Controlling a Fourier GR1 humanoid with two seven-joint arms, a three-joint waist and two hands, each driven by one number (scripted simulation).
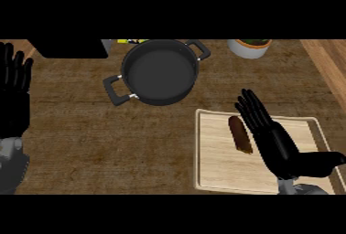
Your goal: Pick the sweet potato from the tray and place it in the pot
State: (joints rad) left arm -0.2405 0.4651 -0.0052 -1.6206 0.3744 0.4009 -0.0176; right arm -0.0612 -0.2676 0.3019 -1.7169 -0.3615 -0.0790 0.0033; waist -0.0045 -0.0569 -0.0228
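A long brown sweet potato (pixel 239 134) lies on the pale wooden tray (pixel 216 169) at the lower right. My right hand (pixel 273 139) hovers over the tray just to the right of the sweet potato, fingers straight and open, nothing held. A dark grey pot (pixel 159 71) with two black handles stands on the counter up and to the left of the tray; nothing shows inside it. My left hand (pixel 13 87) rests open at the left edge, fingers up.
A white bowl-like planter (pixel 250 47) stands at the back right of the pot. A black object (pixel 71 48) sits at the back left. A lighter wooden strip (pixel 330 64) runs along the right side of the counter.
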